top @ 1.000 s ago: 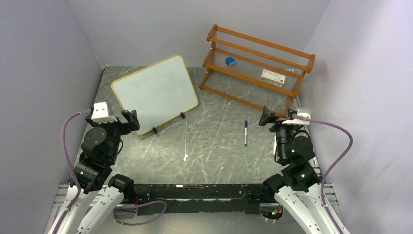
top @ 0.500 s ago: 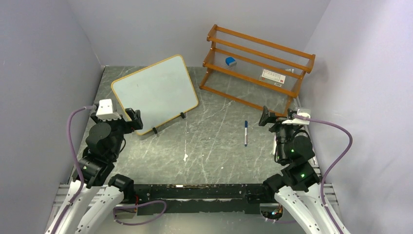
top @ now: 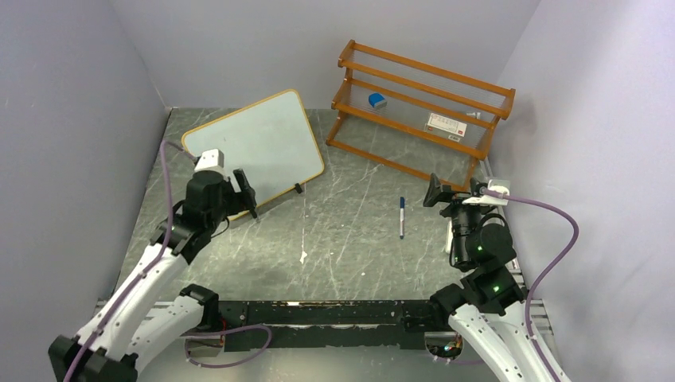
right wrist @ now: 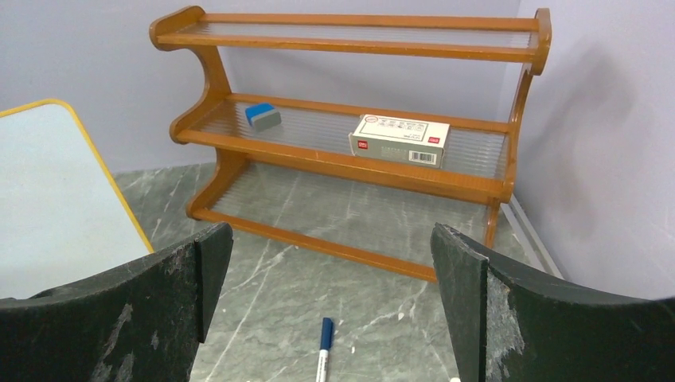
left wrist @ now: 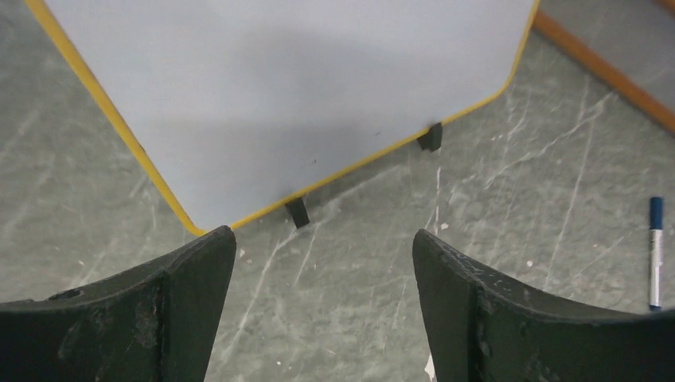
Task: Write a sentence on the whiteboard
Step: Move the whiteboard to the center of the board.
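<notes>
The whiteboard (top: 255, 147) stands tilted on black clip feet at the back left, with an orange-yellow frame. Its face is blank; no sentence shows on it. It also shows in the left wrist view (left wrist: 302, 87) and at the left edge of the right wrist view (right wrist: 48, 199). My left gripper (top: 243, 195) is open and empty, just in front of the board's near edge (left wrist: 322, 243). A blue-capped marker (top: 402, 216) lies on the table right of centre (left wrist: 655, 251), (right wrist: 324, 354). My right gripper (top: 434, 191) is open and empty, right of the marker (right wrist: 330, 231).
A wooden shelf rack (top: 422, 103) stands at the back right, holding a blue eraser (top: 376, 100) and a small white box (top: 444, 125). Both show in the right wrist view, the eraser (right wrist: 262, 115) and the box (right wrist: 398, 139). Grey walls close in on three sides.
My left arm has reached forward and to the right, bringing its gripper to the board's near edge. The right arm, the marker and the board have not moved.
</notes>
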Controlling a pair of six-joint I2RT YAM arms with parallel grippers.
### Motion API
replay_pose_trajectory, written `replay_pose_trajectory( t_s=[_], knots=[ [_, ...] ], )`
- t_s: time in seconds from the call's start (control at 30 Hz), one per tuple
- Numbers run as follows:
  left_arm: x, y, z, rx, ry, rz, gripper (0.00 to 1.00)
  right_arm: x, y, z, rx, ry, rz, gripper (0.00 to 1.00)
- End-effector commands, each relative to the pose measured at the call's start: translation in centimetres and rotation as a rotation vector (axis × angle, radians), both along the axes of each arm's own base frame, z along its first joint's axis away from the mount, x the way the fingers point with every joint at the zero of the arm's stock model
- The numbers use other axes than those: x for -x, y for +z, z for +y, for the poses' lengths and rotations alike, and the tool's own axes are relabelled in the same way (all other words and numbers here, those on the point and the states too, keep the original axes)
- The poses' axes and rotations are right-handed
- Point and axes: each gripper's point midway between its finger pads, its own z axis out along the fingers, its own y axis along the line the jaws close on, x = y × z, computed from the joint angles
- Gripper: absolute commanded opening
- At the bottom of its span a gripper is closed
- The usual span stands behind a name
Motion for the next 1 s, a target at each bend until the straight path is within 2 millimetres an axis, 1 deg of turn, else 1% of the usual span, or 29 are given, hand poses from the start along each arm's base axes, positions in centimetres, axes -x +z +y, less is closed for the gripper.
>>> replay_pose_trajectory(
  t_s=[0.0,0.13,0.2,0.27,0.43,0.5,0.57,0.63,0.77,0.9,0.97],
  knots=[
    [0.0,-3.2,-1.0,0.041,0.053,0.142,0.84,0.3,0.7,0.4,-0.018,0.028,-0.03,1.0],
    [-0.2,-5.5,-2.6,0.0,0.08,0.177,0.79,0.7,1.1,0.5,-0.028,0.042,-0.059,1.0],
    [-0.2,-6.7,-3.1,-0.013,0.102,0.2,0.77,0.9,1.2,0.4,-0.03,0.043,-0.071,1.0],
    [-0.1,-7.8,-3.1,-0.033,0.138,0.215,0.76,1.0,1.3,0.4,-0.035,0.048,-0.078,1.0],
    [0.1,-10.6,-1.8,-0.082,0.24,0.25,0.75,1.3,1.5,0.5,-0.035,0.06,-0.093,1.0],
    [-0.1,-11.8,-1.6,-0.086,0.267,0.258,0.72,1.4,1.7,0.4,-0.038,0.063,-0.105,1.0],
    [-0.5,-12.6,-1.8,-0.082,0.274,0.264,0.67,1.5,1.7,0.5,-0.036,0.065,-0.109,1.0],
    [-1.0,-13.4,-2.2,-0.069,0.278,0.27,0.63,1.5,1.8,0.5,-0.038,0.069,-0.113,1.0],
    [-2.0,-14.3,-2.6,-0.071,0.283,0.28,0.61,1.5,1.7,0.8,-0.033,0.084,-0.115,1.0],
    [-2.7,-14.8,-2.1,-0.079,0.306,0.269,0.57,1.6,1.8,0.7,-0.032,0.082,-0.121,1.0],
    [-3.0,-15.0,-1.4,-0.085,0.333,0.263,0.56,1.6,1.7,0.7,-0.028,0.082,-0.12,1.0]
  ],
)
